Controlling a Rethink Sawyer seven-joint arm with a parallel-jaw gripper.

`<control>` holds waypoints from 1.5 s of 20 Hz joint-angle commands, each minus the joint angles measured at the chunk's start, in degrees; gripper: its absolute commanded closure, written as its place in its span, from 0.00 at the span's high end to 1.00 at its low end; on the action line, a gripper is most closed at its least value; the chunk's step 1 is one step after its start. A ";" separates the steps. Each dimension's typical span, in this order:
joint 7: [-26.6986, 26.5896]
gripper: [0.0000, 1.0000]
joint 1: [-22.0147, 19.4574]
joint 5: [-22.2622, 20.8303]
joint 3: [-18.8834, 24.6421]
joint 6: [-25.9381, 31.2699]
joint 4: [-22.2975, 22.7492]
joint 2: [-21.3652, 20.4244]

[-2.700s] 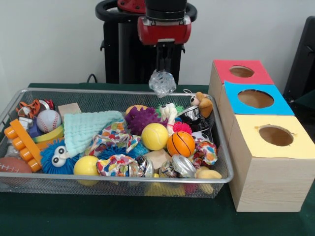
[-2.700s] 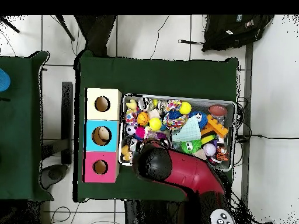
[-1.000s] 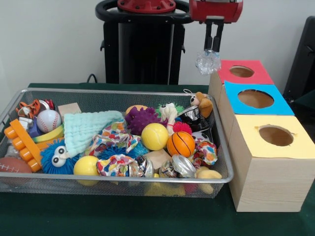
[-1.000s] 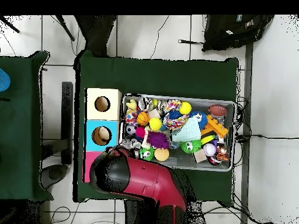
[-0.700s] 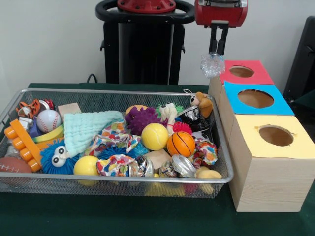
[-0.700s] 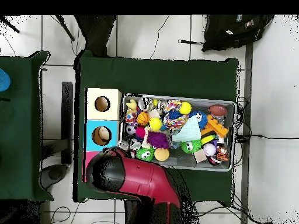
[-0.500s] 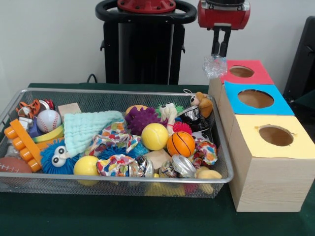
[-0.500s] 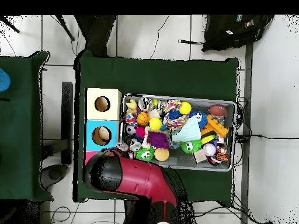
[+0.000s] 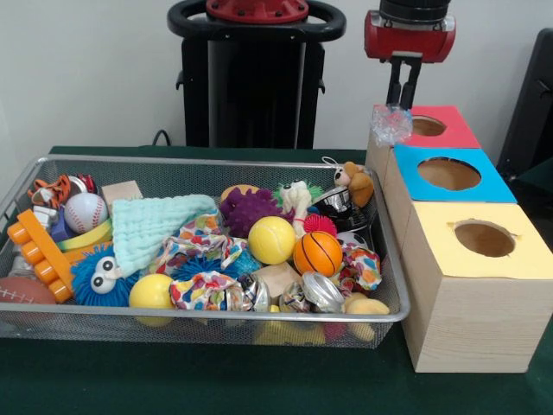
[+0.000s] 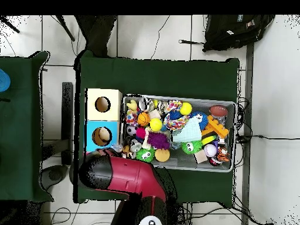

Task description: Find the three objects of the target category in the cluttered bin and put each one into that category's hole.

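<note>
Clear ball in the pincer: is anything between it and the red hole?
Nothing visible. In the front view the pincer holds the clear ball at the red box's near-left corner, and the hole beside it is open and uncovered.

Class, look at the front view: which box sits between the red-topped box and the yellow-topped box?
In the front view, the blue-topped box stands between the red-topped box and the yellow-topped box, touching both in one row.

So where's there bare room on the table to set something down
The green cloth in front of the wire bin is bare, and so is the wide strip beyond the bin in the overhead view. The bin itself is packed with toys, and the three-hole box sits tight against it.
</note>
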 commanded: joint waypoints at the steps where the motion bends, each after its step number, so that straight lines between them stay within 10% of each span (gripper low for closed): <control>1: 17.64 0.00 2.16 2.73 -1.14 0.06 -3.59 3.72; 30: 23.67 0.00 8.00 4.09 -4.38 8.12 -15.41 9.68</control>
